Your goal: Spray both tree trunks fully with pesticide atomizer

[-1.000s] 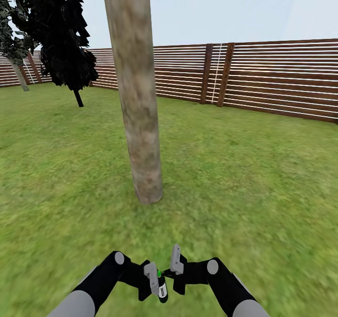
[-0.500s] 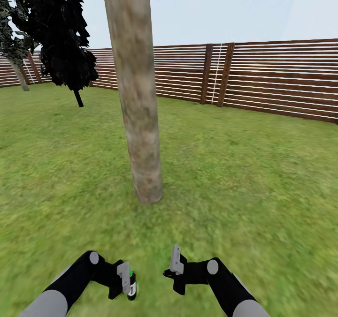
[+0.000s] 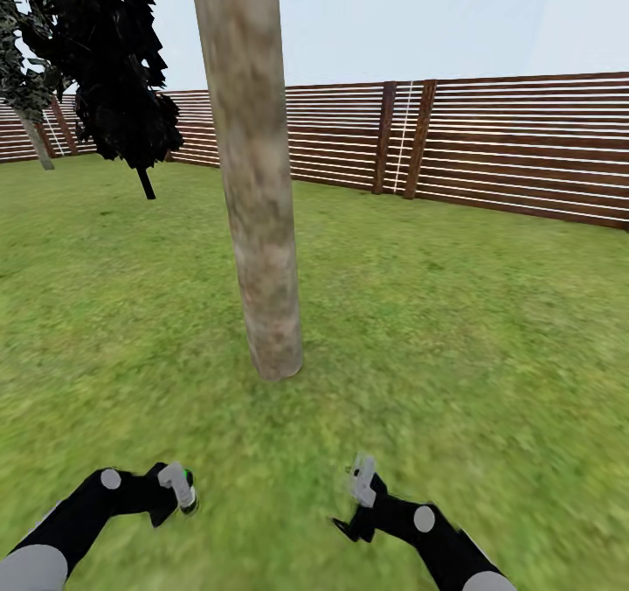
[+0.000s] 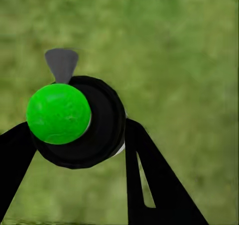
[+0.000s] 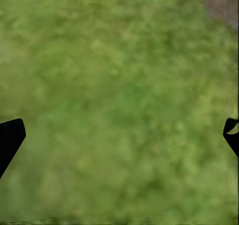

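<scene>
Left wrist view: the left end effector [image 4: 74,135] is clenched on the pesticide atomizer [image 4: 79,120] — black fingers [image 4: 149,180] flank its dark body and green cap. Over the lawn [image 3: 454,329] in the head view, the right end effector [image 3: 360,486] hangs released, fingers spread wide. Ahead stands the tree trunk [image 3: 258,224] — beyond it, the slatted fence [image 3: 507,145].
</scene>
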`<state>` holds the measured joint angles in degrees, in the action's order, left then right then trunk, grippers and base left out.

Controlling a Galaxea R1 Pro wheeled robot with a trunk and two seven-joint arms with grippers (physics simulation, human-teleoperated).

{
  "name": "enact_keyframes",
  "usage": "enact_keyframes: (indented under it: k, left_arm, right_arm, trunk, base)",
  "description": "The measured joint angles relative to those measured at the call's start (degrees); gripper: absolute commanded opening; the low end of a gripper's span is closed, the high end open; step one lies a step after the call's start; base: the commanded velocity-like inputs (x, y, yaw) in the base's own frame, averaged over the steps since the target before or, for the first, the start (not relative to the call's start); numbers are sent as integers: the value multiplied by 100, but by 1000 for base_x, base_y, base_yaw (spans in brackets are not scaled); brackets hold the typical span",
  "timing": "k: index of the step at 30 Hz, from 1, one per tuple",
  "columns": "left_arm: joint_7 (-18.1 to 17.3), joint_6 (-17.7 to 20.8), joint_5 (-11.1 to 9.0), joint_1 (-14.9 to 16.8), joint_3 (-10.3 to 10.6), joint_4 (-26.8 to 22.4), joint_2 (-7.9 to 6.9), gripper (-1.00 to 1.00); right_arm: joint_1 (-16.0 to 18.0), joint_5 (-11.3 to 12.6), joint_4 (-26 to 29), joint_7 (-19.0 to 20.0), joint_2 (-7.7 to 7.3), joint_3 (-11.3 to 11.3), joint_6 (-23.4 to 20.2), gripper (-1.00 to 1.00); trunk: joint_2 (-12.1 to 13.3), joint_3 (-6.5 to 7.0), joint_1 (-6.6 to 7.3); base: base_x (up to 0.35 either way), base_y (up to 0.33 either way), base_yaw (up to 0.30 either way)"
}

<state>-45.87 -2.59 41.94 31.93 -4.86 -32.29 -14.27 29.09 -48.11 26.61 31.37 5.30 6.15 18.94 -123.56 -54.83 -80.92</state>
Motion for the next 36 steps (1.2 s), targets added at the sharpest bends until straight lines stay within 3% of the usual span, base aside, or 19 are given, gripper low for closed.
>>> enact_keyframes:
  k: [1,2,4,5,7,8,11,12,16,23,29,36]
  left_arm:
    - [248,7,-28,-1,-437,186,43,-100]
    - [578,8,-114,-4,-979,437,107,-100]
    - [1139,10,-218,-6,-1585,770,183,-100]
    - [1502,11,-248,-6,-1834,964,211,-100]
    - [2132,21,-301,-4,-2065,1330,300,-100]
    - [2664,86,-396,-3,-2134,1556,435,-100]
    - [3207,564,-591,15,-2171,1653,710,-100]
    - [3305,951,-689,35,-2168,1645,840,-100]
    - [3358,1244,-740,66,-2149,1635,945,-100]
    - [3426,1329,-801,101,-2159,1635,962,-100]
    - [3431,1603,-889,267,-2159,1564,1179,-100]
    - [3436,1940,-960,574,-2163,1197,1237,-100]
  right_arm:
    - [-5,13,-443,-535,-107,491,13,100]
    - [-7,33,-914,-1179,-264,1132,25,100]
    - [-10,44,-1358,-1979,-438,1850,33,100]
    - [-13,42,-1506,-2413,-493,2122,34,100]
    - [-34,93,-1602,-3179,-529,2359,34,100]
    - [-97,105,-1632,-3824,-540,2451,66,100]
    - [-191,262,-1659,-4303,-545,2478,94,100]
    - [-221,476,-1668,-4399,-547,2489,100,100]
    - [-240,933,-1673,-4447,-547,2484,100,100]
    - [-251,1019,-1806,-4456,-520,2485,107,100]
    - [-251,1018,-1946,-4457,-533,2489,107,100]
    - [-252,1013,-1951,-4459,-541,2483,107,100]
  trunk:
    - [0,-1,0]
    - [0,-1,0]
    - [0,-1,0]
    - [0,-1,0]
    - [0,-1,0]
    - [0,-1,0]
    - [0,0,0]
    - [0,0,0]
    - [0,0,0]
    - [0,0,4]
    - [0,1,3]
    - [0,8,-1]
  base:
    - [0,0,0]
    - [0,0,0]
    - [0,0,0]
    - [0,0,0]
    - [0,0,0]
    - [0,0,0]
    - [0,0,0]
    - [0,0,0]
    - [21,0,0]
    - [292,0,0]
    - [317,-75,0]
    - [80,-200,-165]
